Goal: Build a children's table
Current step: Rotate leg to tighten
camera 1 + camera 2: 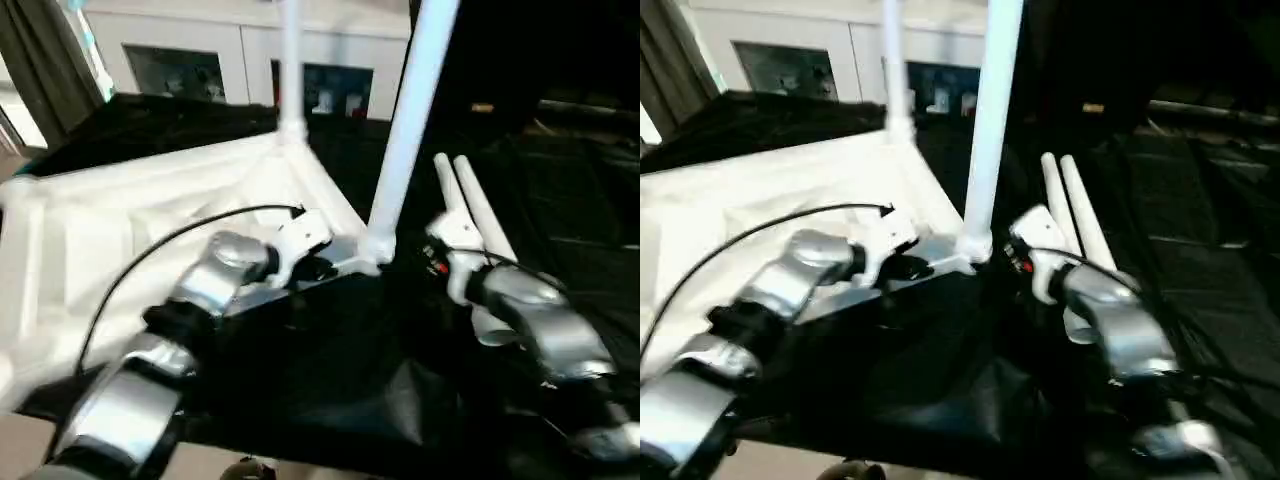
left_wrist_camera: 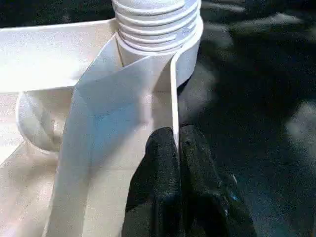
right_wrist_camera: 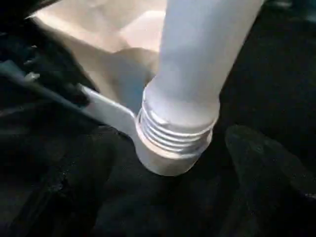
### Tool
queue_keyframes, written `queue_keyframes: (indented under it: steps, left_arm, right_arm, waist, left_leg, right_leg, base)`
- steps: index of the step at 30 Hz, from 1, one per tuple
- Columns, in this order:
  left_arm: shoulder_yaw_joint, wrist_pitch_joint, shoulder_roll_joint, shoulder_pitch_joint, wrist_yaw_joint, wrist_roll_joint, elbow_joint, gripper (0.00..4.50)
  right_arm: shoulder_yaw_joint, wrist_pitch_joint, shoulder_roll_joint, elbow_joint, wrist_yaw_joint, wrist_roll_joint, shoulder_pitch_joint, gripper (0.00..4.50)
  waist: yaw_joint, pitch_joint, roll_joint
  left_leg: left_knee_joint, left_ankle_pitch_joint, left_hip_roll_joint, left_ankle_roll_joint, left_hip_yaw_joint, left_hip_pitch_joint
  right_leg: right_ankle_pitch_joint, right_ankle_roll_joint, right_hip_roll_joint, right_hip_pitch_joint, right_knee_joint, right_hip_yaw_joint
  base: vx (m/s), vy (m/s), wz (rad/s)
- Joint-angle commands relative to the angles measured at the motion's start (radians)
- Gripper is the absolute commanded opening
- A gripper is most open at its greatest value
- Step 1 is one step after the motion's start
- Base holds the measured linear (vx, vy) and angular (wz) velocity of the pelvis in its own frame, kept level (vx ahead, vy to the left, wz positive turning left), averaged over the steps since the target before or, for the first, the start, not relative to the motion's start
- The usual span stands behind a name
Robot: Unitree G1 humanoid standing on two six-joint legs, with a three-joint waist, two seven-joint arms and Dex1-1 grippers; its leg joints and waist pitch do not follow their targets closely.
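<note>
While your left gripper (image 2: 177, 148) pinches the thin side wall of the white plastic rectangular tabletop (image 1: 120, 230), which lies ribbed underside up on the black cloth (image 1: 330, 380), its two black fingers are nearly closed on that wall just beside the near corner socket (image 3: 165, 158). Your right gripper (image 3: 163, 197) stands with its fingers spread wide either side of the long white tubular leg (image 1: 410, 120) that rises from that socket with its thread ridges showing. Another upright leg (image 1: 291, 70) stands in the far corner, and two loose white legs (image 1: 470, 205) lie side by side on the cloth by your right wrist.
</note>
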Motion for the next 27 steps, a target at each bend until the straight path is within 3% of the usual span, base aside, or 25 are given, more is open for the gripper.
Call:
queue_keyframes:
  steps: [1,4,6,9,17,18,27]
  left_arm:
    - [-0.044,-0.017,0.021,0.031,-0.121,-0.02,-0.055,0.0]
    - [-0.063,-0.015,0.049,0.051,-0.201,-0.04,-0.113,0.0]
    - [-0.067,-0.007,0.059,0.063,-0.235,-0.051,-0.145,0.0]
    - [-0.07,0.003,0.067,0.073,-0.258,-0.061,-0.172,0.0]
    - [-0.072,0.024,0.09,0.097,-0.294,-0.067,-0.227,0.0]
    - [-0.071,0.027,0.091,0.098,-0.292,-0.065,-0.229,0.0]
    - [-0.069,0.038,0.09,0.1,-0.283,-0.062,-0.237,0.0]
  right_arm:
    - [0.023,0.023,-0.037,-0.063,0.074,0.021,0.007,3.86]
    - [0.029,0.04,-0.065,-0.084,0.112,0.027,0.008,3.86]
    - [0.037,0.053,-0.075,-0.094,0.136,0.03,0.012,3.86]
    - [0.049,0.059,-0.085,-0.105,0.156,0.027,0.019,3.86]
    - [0.071,0.087,-0.088,-0.145,0.198,0.042,0.038,3.86]
    - [0.071,0.092,-0.087,-0.147,0.202,0.044,0.038,3.59]
    - [0.079,0.111,-0.082,-0.161,0.209,0.05,0.042,2.96]
  waist:
    - [0.008,-0.082,-0.002]
    - [0.012,-0.078,-0.002]
    - [0.015,-0.074,-0.001]
    - [0.016,-0.071,0.0]
    - [0.017,-0.074,-0.004]
    - [0.017,-0.074,-0.004]
    - [0.017,-0.075,-0.007]
  left_leg:
    - [-0.06,-0.103,0.071,0.097,-0.035,0.02]
    - [-0.061,-0.136,0.074,0.091,-0.032,0.023]
    - [-0.064,-0.175,0.076,0.07,-0.032,0.027]
    - [-0.069,-0.206,0.078,0.042,-0.034,0.03]
    - [-0.067,-0.177,0.074,0.043,-0.033,0.027]
    - [-0.066,-0.174,0.074,0.043,-0.034,0.026]
    - [-0.064,-0.158,0.073,0.05,-0.033,0.026]
  right_leg:
    - [0.03,-0.28,-0.099,0.053,-0.051,0.048]
    - [-0.021,-0.285,-0.1,0.049,-0.056,0.048]
    - [-0.109,-0.271,-0.101,0.045,-0.065,0.05]
    - [-0.167,-0.258,-0.101,0.042,-0.069,0.05]
    - [-0.149,-0.245,-0.101,0.044,-0.067,0.051]
    - [-0.145,-0.245,-0.101,0.044,-0.066,0.051]
    - [-0.137,-0.245,-0.1,0.044,-0.064,0.05]
  base:
    - [0.0,0.0,0.0]
    - [0.0,0.0,0.0]
    - [0.0,0.0,0.0]
    - [0.0,0.0,0.0]
    - [0.0,0.0,0.0]
    - [0.0,0.0,0.0]
    - [0.0,0.0,0.0]
